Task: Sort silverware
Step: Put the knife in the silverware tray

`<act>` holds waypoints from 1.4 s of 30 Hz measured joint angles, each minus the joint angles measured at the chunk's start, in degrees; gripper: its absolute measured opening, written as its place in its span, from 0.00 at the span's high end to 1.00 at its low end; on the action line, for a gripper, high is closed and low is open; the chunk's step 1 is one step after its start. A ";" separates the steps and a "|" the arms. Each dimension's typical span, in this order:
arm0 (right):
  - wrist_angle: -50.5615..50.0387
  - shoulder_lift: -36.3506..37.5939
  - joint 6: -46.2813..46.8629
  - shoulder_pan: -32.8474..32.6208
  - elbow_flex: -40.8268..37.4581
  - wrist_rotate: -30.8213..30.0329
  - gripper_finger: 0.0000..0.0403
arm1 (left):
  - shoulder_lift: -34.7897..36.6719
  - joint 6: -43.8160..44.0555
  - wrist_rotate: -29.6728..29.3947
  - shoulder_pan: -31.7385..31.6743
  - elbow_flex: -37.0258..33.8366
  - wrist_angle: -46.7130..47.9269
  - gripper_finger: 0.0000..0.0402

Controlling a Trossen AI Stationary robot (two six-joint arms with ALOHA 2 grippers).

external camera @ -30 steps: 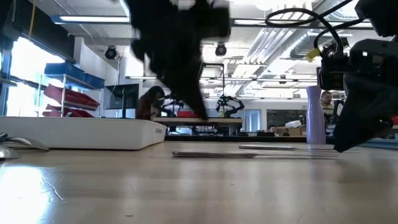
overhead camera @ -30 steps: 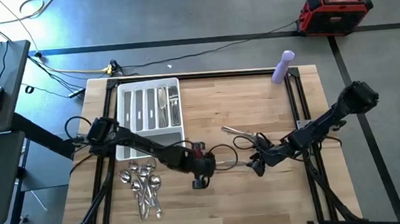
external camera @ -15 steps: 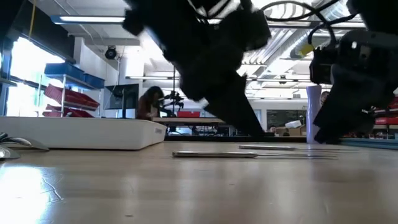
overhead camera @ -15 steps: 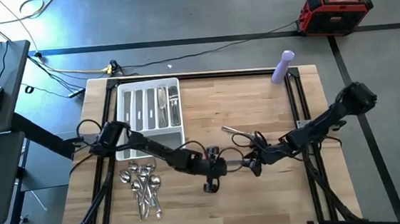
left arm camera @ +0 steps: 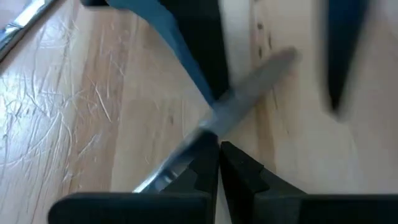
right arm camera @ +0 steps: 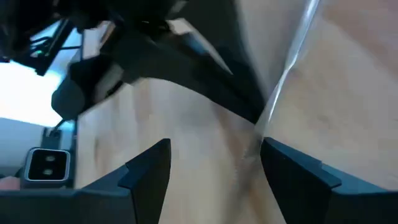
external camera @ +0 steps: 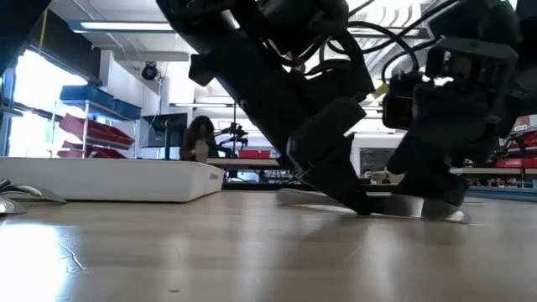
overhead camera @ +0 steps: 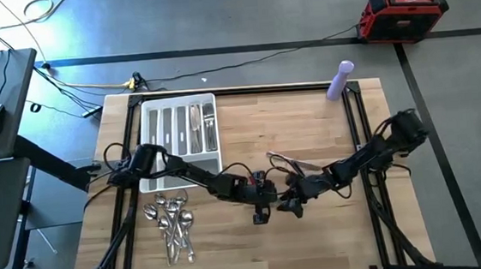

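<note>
High view, mid-worktop: both arms meeting over a single table knife (left arm camera: pixel 252 90) lying on the bare wood, well apart from the white compartmented tray (overhead camera: pixel 153 183) at the far left corner.

Left wrist view: left pincer (left arm camera: pixel 218 163) pressed together, tips down at the blade where it passes under them. Cannot tell whether pinching the thin steel or only bearing down on it.

Right wrist view: right pincer (right arm camera: pixel 214 150) spread wide, straddling the same knife close to the left arm's tips.

Low view: knife apparently tipped, one end lifted off the wood, the other end touching.

Likely step: levering a flat knife up off the worktop for a clean grasp. To do it well:

- Hold the left tips steady on the blade and keep the tilt.
- Bring the right fingers down either side of the raised part, square across the knife's width, and close only once both pads flank it.
- Avoid crowding the left tips, already very near.
- Release the left pressure only after the right grip is firm, or risk the knife skating away on the smooth wood.

Elsewhere: a heap of spoons (overhead camera: pixel 172 224) beside the tray's near end, forks (overhead camera: pixel 209 128) already in one compartment, and another loose utensil (overhead camera: pixel 282 159) just beyond the arms.
</note>
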State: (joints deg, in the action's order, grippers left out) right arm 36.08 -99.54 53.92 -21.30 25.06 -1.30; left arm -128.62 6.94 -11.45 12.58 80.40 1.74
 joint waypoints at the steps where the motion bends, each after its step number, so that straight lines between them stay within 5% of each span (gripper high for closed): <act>1: -0.76 -0.17 -0.29 0.00 0.77 0.47 0.42 | -0.13 0.36 -0.29 0.00 -0.02 -0.60 1.00; 11: -19.31 -0.25 -2.78 0.14 9.62 -1.43 0.43 | -0.81 2.88 -1.48 0.06 -0.22 -4.01 1.00; 42: -21.01 0.71 1.12 0.44 9.46 -0.14 0.42 | 3.22 6.97 1.84 4.69 -0.33 -0.12 1.00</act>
State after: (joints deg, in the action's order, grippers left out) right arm 15.07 -98.83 55.04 -20.86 34.52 -1.45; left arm -125.40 13.91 -9.61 17.27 80.07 1.62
